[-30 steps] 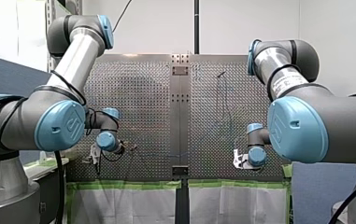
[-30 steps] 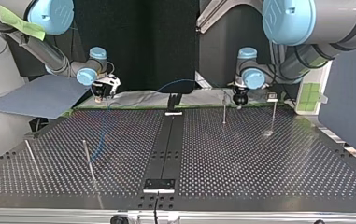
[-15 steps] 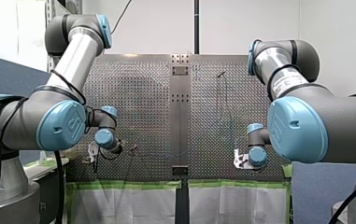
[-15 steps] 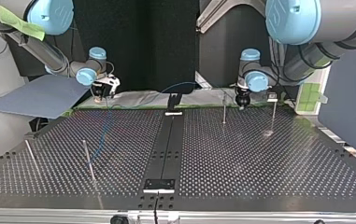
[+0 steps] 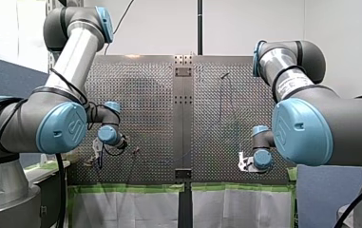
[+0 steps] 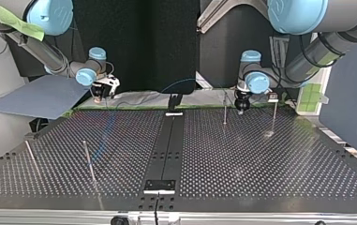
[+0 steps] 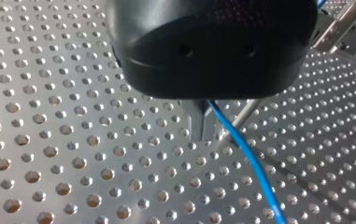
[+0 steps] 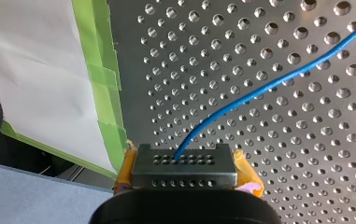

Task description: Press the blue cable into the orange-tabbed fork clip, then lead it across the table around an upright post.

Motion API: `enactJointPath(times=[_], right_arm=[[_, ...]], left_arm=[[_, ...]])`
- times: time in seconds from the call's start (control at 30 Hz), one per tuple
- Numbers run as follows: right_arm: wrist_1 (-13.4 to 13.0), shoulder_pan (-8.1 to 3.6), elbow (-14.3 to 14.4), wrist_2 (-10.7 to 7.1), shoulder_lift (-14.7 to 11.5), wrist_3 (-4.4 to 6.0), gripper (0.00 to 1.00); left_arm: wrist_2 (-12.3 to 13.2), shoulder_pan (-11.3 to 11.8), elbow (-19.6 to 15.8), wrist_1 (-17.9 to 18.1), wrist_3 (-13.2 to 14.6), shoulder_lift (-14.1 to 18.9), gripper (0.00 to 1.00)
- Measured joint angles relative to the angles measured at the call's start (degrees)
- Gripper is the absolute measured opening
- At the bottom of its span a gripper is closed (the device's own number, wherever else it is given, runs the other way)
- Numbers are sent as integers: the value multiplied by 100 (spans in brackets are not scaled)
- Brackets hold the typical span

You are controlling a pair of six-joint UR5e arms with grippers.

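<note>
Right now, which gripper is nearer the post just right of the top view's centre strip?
Left. My left gripper hangs beside the post; my right gripper sits far across the table.

In the top view the middle and near right of the surface (image 6: 241,164) lie open. At the far right an upright post (image 6: 224,108) stands just beside my left tool (image 6: 241,108), with a second post (image 6: 274,115) further right. At the near left a thin rod (image 6: 88,161) and a leaning rod (image 6: 31,157) rise from the holes. The blue cable (image 7: 245,154) trails from that tool across the far side.
</note>
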Motion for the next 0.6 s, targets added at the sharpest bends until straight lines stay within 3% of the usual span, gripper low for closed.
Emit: enactJointPath(times=[0.33, 0.6], right_arm=[[1, -1, 0, -8, 0, 0, 0], [1, 0, 1, -10, -1, 0, 0]], left_arm=[[-279, -56, 0, -322, 274, 0, 1], [-658, -280, -1, -628, 509, -32, 1]])
